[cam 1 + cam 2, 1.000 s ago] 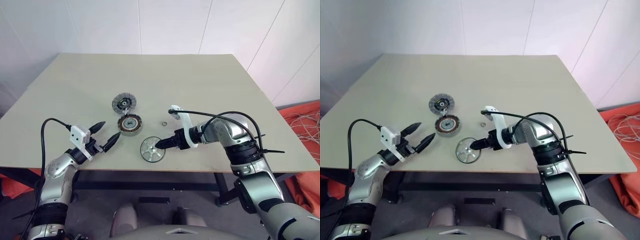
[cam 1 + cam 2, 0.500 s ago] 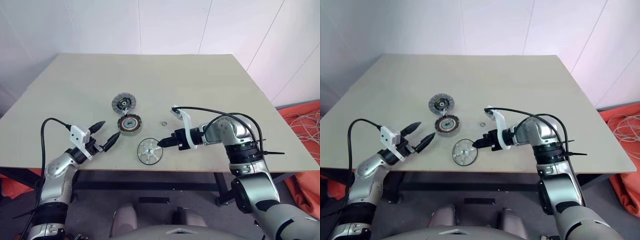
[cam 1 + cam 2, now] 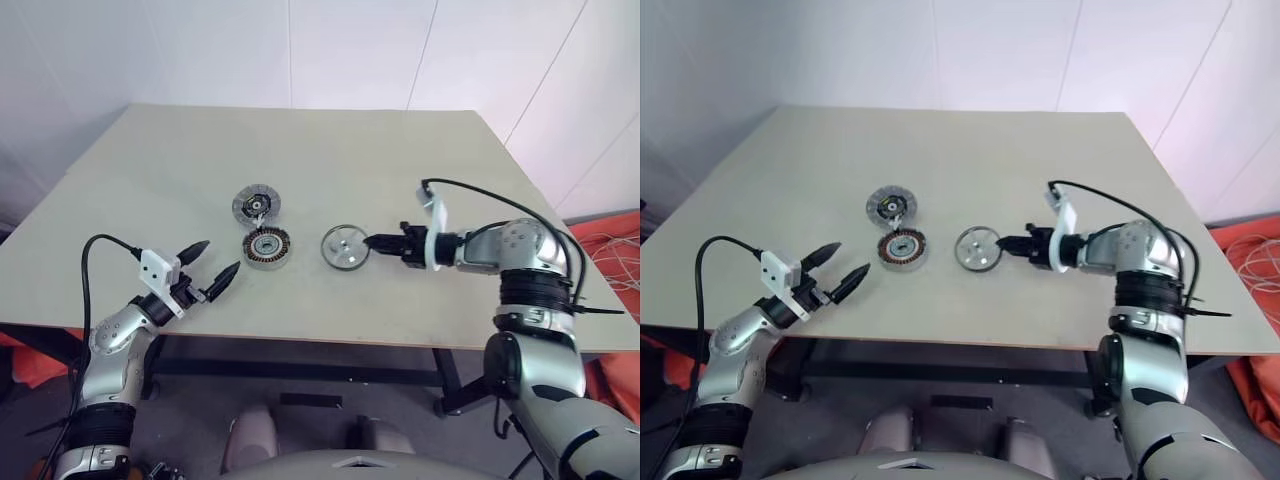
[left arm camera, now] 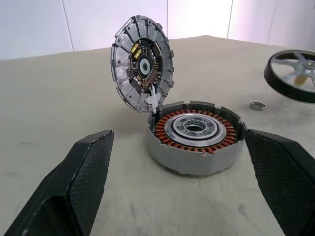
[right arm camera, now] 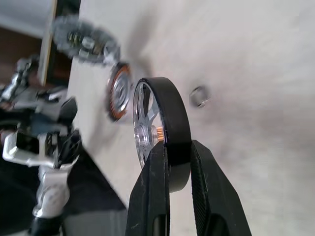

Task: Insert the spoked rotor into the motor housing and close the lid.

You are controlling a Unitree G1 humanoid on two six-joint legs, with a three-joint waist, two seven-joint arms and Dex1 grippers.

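Silver small loose ring (image 4: pixel 256 105) lies on the table (image 3: pixel 400 140) beside the motor housing (image 4: pixel 197 135).

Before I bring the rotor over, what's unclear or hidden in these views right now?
- Small loose ring: behind the raised spoked rotor in the head views.
- Rotor's far edge: cut off in the left wrist view.
- Lid: blurred in the right wrist view.
- Rotor rim under the right hand: covered by its fingers.

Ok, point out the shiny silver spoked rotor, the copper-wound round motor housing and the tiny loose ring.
shiny silver spoked rotor (image 3: pixel 344 246) left eye view, hub
copper-wound round motor housing (image 4: pixel 197 129) left wrist view, silver centre
tiny loose ring (image 4: pixel 256 105) left wrist view, rim
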